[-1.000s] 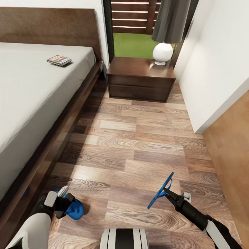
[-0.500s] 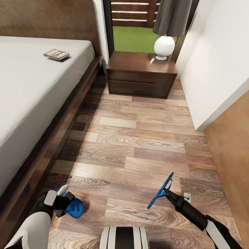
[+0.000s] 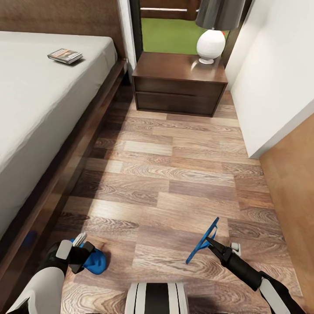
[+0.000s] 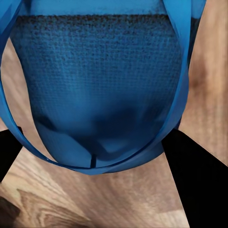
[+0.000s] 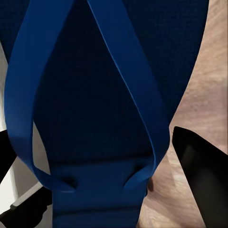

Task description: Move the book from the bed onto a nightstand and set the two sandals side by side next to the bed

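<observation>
While both arms hang low over the wood-plank floor (image 3: pixel 174 174), each carries one of the two blue sandals. The left gripper (image 3: pixel 83 254), at seven o'clock in the head view, is clamped on the left sandal (image 3: pixel 93 261), whose rounded end sticks out past the fingers just above the planks; in the left wrist view that sandal (image 4: pixel 99 90) sits close between the dark fingers (image 4: pixel 199 185), with wood grain below it. The right gripper (image 3: pixel 210 241), at five o'clock, is closed on the right sandal (image 3: pixel 203 240), which stands edge-on and tilted, its far tip pointing toward one o'clock. In the right wrist view the right sandal's (image 5: pixel 104 118) thong straps run over the dark blue sole between the fingers (image 5: pixel 204 171).

The bed (image 3: pixel 39 109) fills the nine-to-eleven o'clock side, its dark wooden frame running along the floor. The book (image 3: pixel 64 56) lies flat on the grey mattress at eleven o'clock, near the headboard and well apart from both grippers. At twelve o'clock the nightstand (image 3: pixel 179 89) stands just beside the bed's head end, and a white-based lamp (image 3: pixel 211 46) with a dark shade stands on its top toward one o'clock. A white wall (image 3: pixel 274 74) closes the two o'clock side.
</observation>
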### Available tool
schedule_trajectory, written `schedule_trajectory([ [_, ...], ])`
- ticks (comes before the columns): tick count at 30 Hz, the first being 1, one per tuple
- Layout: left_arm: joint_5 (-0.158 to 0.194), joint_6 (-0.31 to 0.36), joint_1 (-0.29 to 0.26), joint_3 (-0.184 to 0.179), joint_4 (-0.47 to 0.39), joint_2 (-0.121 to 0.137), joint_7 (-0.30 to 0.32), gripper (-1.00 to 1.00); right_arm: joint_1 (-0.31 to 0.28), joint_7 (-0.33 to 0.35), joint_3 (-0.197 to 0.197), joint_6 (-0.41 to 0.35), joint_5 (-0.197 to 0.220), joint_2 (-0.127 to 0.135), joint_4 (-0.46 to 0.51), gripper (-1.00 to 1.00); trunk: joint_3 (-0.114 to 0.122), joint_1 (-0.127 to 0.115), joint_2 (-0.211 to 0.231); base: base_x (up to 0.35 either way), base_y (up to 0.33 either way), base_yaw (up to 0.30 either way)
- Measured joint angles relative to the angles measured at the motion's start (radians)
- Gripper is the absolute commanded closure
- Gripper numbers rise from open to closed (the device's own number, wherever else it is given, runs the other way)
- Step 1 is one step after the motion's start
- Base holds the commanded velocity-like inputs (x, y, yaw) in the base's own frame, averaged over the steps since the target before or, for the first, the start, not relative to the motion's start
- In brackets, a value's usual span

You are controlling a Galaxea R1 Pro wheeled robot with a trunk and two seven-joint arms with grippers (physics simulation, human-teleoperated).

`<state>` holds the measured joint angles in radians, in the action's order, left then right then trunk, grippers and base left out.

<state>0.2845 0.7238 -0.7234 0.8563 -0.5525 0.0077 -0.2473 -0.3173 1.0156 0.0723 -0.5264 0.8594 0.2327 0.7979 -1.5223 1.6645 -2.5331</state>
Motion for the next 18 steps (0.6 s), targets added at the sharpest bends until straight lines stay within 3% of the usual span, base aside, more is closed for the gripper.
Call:
schedule_trajectory([
  [15,0.001,0.002,0.000,0.000,0.000,-0.001,0.000,1.00,0.000,0.000,0.000,0.000,-0.001,0.000,0.000,1.00,0.000,0.000,0.000,0.000,0.000,0.000],
  [18,0.000,0.002,0.000,0.000,0.000,-0.001,0.000,1.00,0.000,0.000,0.000,0.001,-0.003,0.000,0.000,1.00,-0.011,0.001,-0.001,0.000,0.000,0.000],
])
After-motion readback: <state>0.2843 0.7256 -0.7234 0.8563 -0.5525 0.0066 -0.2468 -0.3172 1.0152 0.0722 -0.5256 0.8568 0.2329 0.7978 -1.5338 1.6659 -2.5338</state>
